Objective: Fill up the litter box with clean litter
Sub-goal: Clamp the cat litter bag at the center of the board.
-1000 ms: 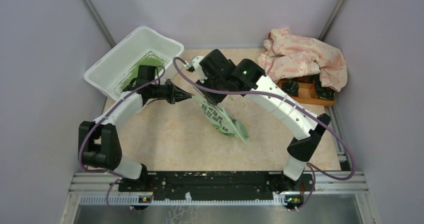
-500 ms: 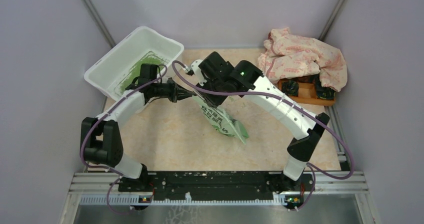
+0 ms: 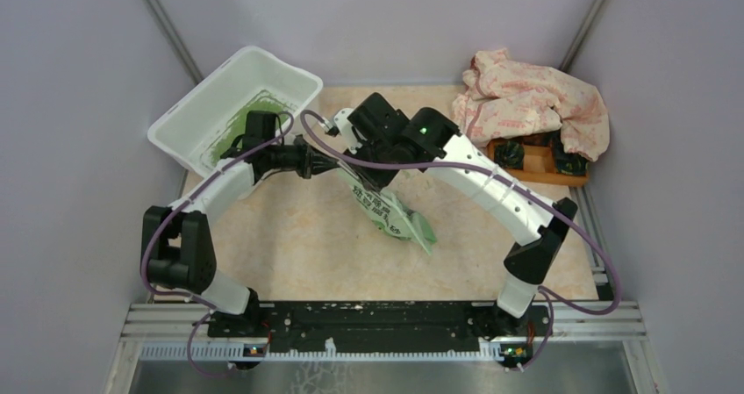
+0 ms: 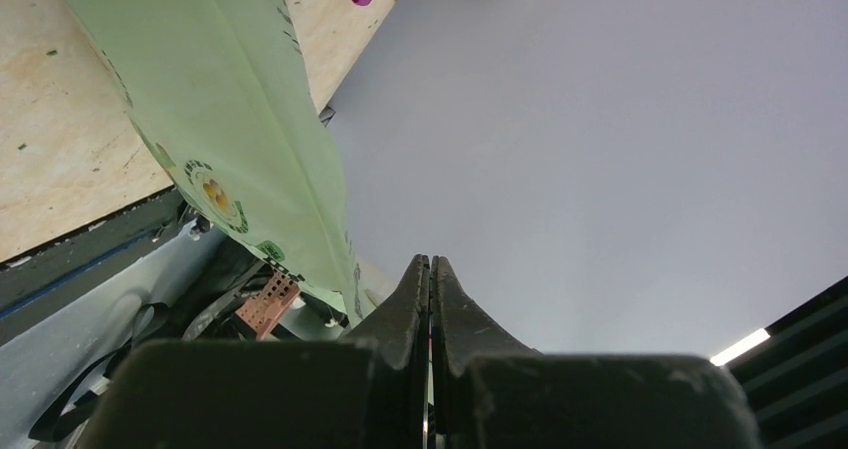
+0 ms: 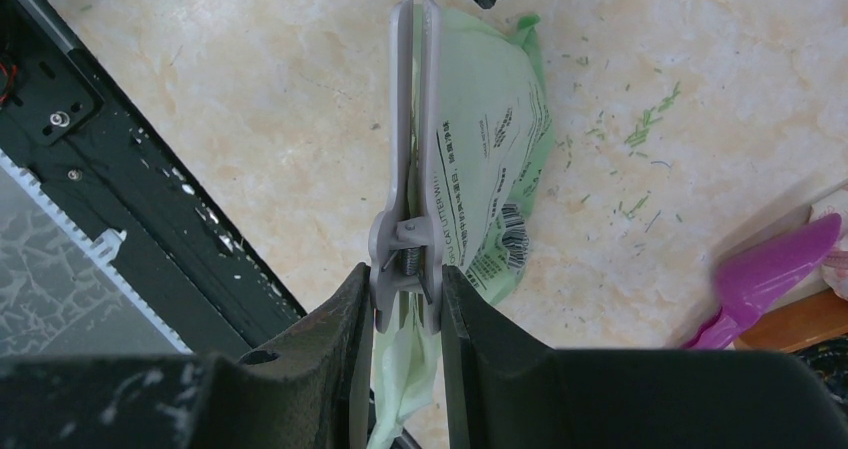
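When looking down from overhead, find the litter box (image 3: 197, 104) at the far left, behind the wrist of the left gripper (image 3: 333, 165) and well apart from the right gripper (image 3: 367, 175). Note the clean litter (image 3: 246, 113) as a thin green patch along one side of the box floor, and judge the fill only begun. Trace the green bag (image 3: 399, 218) hanging from the right claw, long axis slanting from that claw toward the near right, away from the box. Count the left arm as nearer the box, yet pointing its claw away from it, toward the bag's top. Expect the next pour to need the bag's upper end swung left, along with the left claw and over the rim. Cannot read either claw's opening from up here.

Through the left wrist camera, see the fingers (image 4: 405, 304) pressed flat together on the green bag's thin top edge. Place the bag just left of the tips, running right up to them; lose its lower end behind dark hardware. No box or litter in this view.

Through the right wrist camera, see the claw pinching the handles of a grey clip (image 5: 412, 119), itself clamped along the bag's edge. Spot loose green bits (image 5: 645, 134) on the table (image 5: 250, 89) right of the claw, and a purple scoop (image 5: 775, 269) cut off at the frame edge. Cannot make out the bag's mouth, open or sealed.
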Available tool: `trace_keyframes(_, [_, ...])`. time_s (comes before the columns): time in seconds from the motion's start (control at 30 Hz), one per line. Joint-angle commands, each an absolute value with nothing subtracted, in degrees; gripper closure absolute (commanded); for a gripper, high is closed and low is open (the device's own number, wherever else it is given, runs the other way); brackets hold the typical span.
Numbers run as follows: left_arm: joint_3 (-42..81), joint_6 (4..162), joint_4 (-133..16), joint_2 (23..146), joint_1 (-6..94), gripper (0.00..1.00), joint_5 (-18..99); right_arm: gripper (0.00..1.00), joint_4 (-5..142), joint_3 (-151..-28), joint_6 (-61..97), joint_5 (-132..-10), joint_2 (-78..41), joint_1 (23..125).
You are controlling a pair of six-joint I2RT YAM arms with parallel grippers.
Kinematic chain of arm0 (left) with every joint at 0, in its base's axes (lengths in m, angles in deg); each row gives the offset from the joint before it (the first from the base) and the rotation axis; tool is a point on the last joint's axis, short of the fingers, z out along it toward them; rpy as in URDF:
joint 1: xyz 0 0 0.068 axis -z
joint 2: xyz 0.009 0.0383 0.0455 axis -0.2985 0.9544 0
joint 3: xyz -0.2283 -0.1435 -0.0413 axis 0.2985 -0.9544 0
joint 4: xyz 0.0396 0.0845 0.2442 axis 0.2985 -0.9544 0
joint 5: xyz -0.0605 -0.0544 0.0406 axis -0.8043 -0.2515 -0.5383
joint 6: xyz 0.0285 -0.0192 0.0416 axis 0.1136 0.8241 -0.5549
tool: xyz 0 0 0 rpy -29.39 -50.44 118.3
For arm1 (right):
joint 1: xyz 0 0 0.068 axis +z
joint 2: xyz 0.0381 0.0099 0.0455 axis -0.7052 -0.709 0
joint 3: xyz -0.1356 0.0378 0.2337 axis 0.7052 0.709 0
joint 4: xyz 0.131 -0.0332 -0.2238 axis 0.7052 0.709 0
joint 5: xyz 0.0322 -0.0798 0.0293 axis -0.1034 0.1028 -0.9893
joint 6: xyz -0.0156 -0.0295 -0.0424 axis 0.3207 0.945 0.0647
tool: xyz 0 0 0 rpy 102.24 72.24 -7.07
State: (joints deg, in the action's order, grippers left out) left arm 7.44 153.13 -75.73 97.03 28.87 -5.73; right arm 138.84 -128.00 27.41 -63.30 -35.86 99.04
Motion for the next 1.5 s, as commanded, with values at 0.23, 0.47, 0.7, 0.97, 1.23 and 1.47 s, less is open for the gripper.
trace_keyframes(0.23, [4.1, 148.2, -78.0, 97.8, 25.1, 1.0, -6.2, 1.0, 140.1, -126.5, 27.8, -63.5, -34.8, 99.2])
trace_keyframes(0.47, [2.4, 146.8, -78.9, 94.8, 24.7, 1.0, -7.1, 1.0, 140.1, -126.0, 28.0, -63.5, -35.0, 99.4])
trace_keyframes(0.7, [-0.7, 146.9, -79.0, 90.9, 24.7, 1.0, -8.4, 1.0, 140.0, -125.9, 28.0, -63.3, -34.5, 99.3])
trace_keyframes(0.97, [-0.3, 149.5, -79.4, 85.7, 24.7, 1.0, -9.6, 1.0, 140.0, -126.0, 28.0, -63.1, -34.2, 99.3])
trace_keyframes(1.23, [0.6, 150.8, -79.3, 85.9, 24.7, 1.0, -8.5, 1.0, 140.0, -125.6, 28.1, -63.0, -33.5, 99.3])
trace_keyframes(1.47, [0.4, 151.7, -80.0, 83.1, 24.7, 1.0, -9.2, 1.0, 140.0, -125.5, 28.0, -62.9, -33.3, 99.4])
